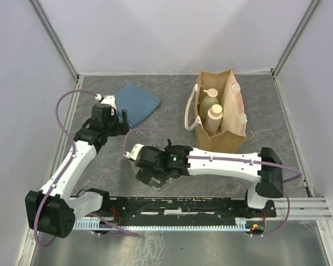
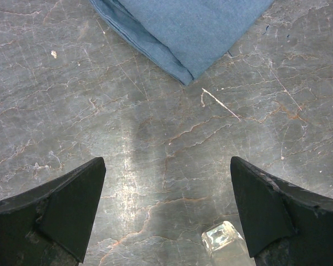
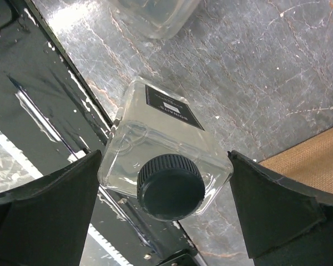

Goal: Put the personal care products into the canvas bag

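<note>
A folded blue cloth [image 1: 135, 102] is laid flat on the grey marbled table [image 1: 172, 88], far left; a pale speck [image 2: 54, 54], possibly a crumb, is seen nearby.

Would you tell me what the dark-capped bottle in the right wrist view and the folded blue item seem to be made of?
Bottle: likely clear glossy plastic, possibly glass; the table shows through it. Its cap: matte black plastic by its look, with a ribbed rim. Blue cloth: soft woven fabric, matte, with layered folded edges.
</note>
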Motion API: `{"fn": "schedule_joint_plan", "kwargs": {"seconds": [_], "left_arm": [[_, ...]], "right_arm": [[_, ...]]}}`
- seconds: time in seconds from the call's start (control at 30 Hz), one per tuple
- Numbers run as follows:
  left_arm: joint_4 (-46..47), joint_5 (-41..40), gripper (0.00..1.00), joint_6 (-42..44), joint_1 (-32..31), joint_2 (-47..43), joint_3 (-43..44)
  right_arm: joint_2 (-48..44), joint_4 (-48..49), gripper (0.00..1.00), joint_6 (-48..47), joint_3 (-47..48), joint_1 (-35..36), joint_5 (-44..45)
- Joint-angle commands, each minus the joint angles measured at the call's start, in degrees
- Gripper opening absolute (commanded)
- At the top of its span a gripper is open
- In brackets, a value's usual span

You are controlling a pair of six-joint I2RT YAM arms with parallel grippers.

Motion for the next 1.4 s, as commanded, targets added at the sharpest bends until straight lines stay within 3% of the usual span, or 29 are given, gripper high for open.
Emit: {"fn": "schedule_joint_plan", "kwargs": {"seconds": [0.0,0.53,0.73,0.9,0.97,1.1,1.13,1.17,1.23,1.37], "left_arm": [[2.3,0.5,1.0,-0.7,0.4,-0.9,0.5],[2.3,0.5,1.0,-0.7,0.4,-0.4,0.6],[2.3,0.5,1.0,-0.7,0.4,-0.3,0.6],[2.3,0.4,1.0,-0.6,0.4,-0.1,0.6],[2.3,0.4,0.99,-0.6,0.5,-0.2,0.7],[2.3,0.5,1.0,-0.6,0.4,-0.2,0.7],[2.2,0.4,1.0,-0.6,0.4,-0.2,0.6],[2.2,0.5,1.0,-0.6,0.4,-0.2,0.6],[2.2,0.5,1.0,-0.6,0.4,-0.2,0.5],[2.2,0.6,1.0,-0.7,0.4,-0.3,0.6]], "right_arm": [[-2.1,3.8,1.0,-7.4,-1.1,0.1,-4.6],[-2.5,5.3,1.0,-24.5,-5.6,-1.0,-11.7],[-1.9,6.6,0.99,-26.6,-6.1,-2.2,-13.1],[-1.7,8.8,0.93,-27.6,-6.7,-2.7,-15.6],[-1.4,9.1,0.85,-28.0,-6.5,-3.0,-17.1],[-0.2,7.5,0.58,-28.4,-5.1,-3.5,-19.7],[0.1,7.0,0.48,-28.5,-4.7,-3.5,-20.1],[0.5,6.3,0.24,-28.6,-4.2,-3.6,-20.3],[0.8,6.0,0.02,-28.1,-4.0,-3.7,-19.5],[0.0,6.9,0.01,-27.4,-5.6,-3.8,-18.7]]}}
